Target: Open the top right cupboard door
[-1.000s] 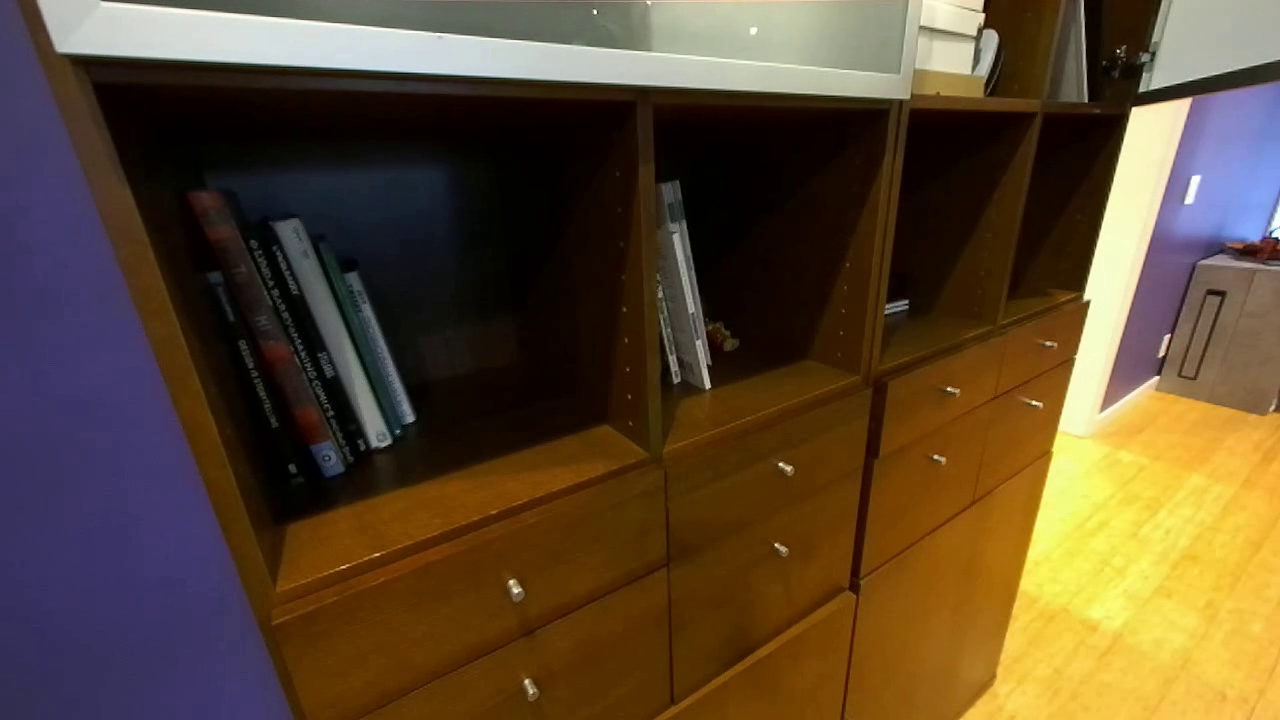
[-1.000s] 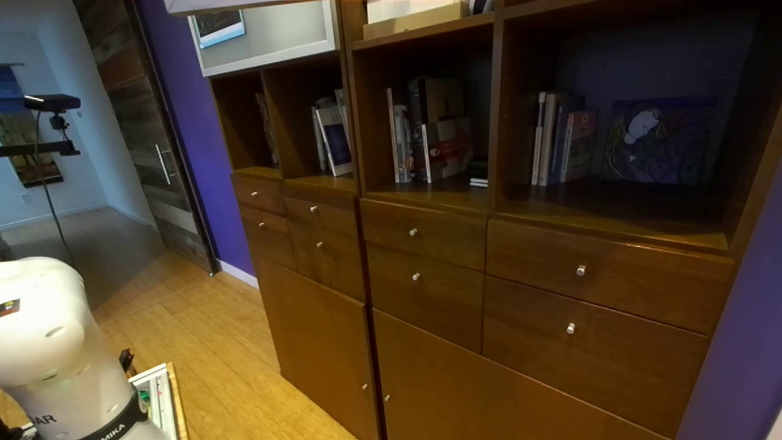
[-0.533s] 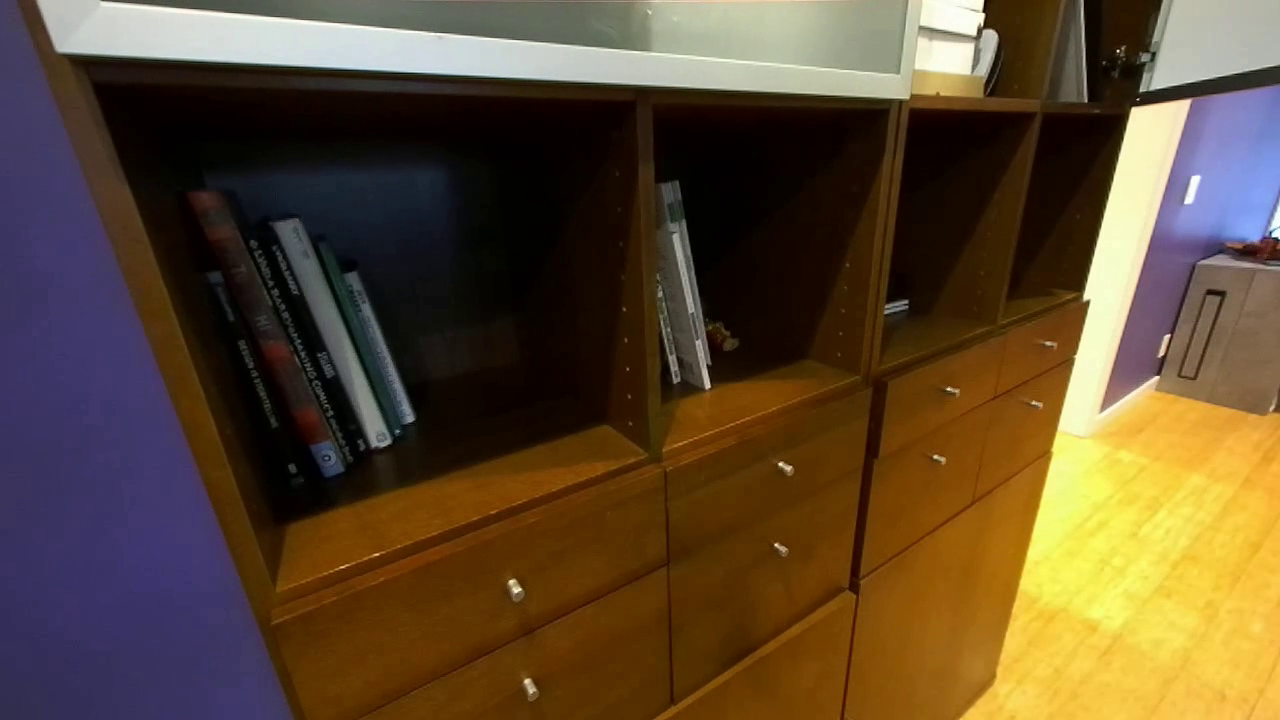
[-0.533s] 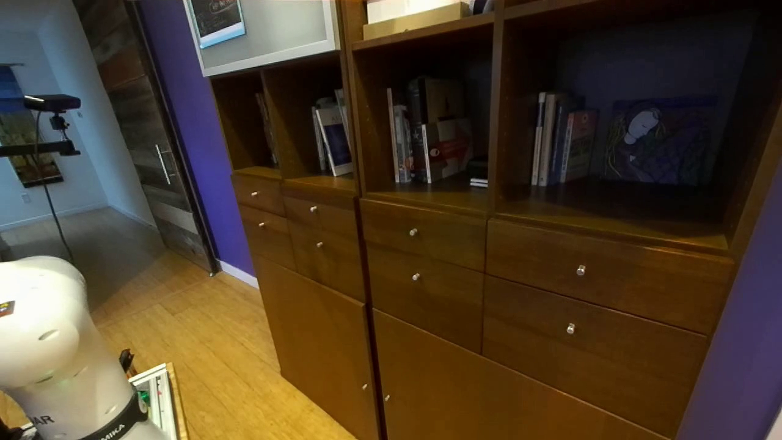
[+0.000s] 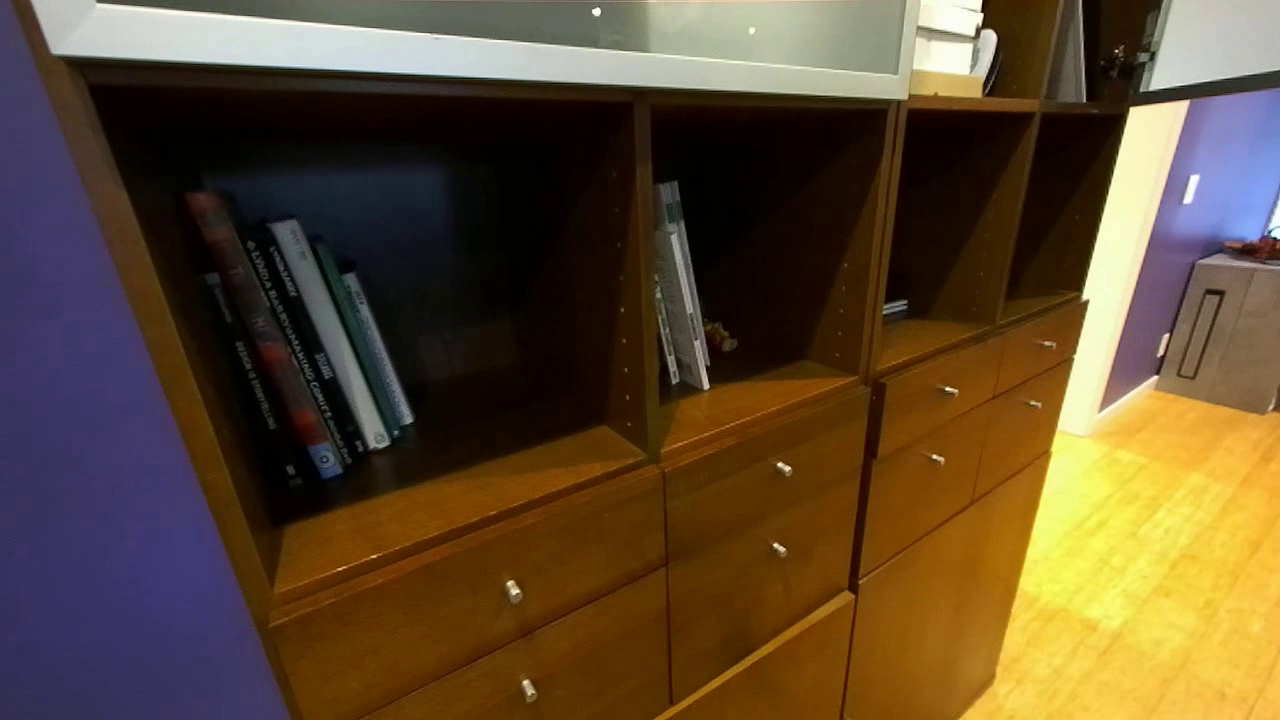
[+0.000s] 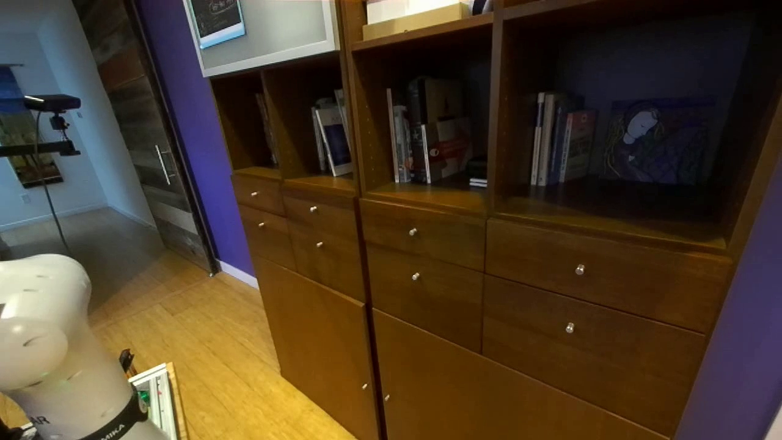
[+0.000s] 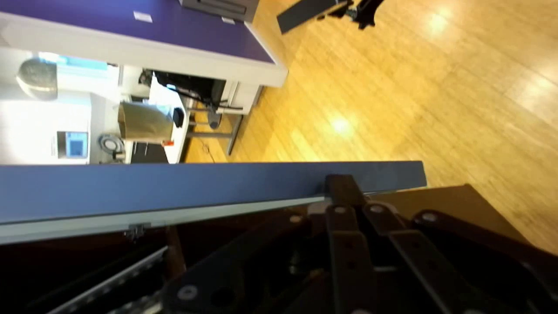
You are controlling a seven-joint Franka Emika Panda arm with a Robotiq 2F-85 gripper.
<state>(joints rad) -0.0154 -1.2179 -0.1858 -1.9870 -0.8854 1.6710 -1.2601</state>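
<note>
The top right cupboard door (image 5: 1220,40) stands open at the top right of an exterior view, swung out from its hinge on the cabinet's far side. In the wrist view the door (image 7: 174,185) runs across the picture as a blue-grey panel with a pale edge strip and a hinge. My gripper (image 7: 344,189) is shut, with nothing visible between its fingers. Its tips overlap the door's face close to its lower end; I cannot tell whether they touch. The gripper is out of both exterior views. Part of the white arm (image 6: 49,342) shows at lower left in an exterior view.
The wider frosted panel is down over its compartment in both exterior views (image 5: 500,45) (image 6: 275,36). White boxes (image 5: 945,45) stand in the uncovered upper compartment. Below are shelves with books (image 5: 320,330) and wooden drawers (image 6: 421,238) with small knobs. A stand (image 6: 52,104) is at far left.
A pale shape at the top left of an exterior view has left the picture. The white arm at lower left has turned slightly. The open door's lower edge looks very slightly less steep.
</note>
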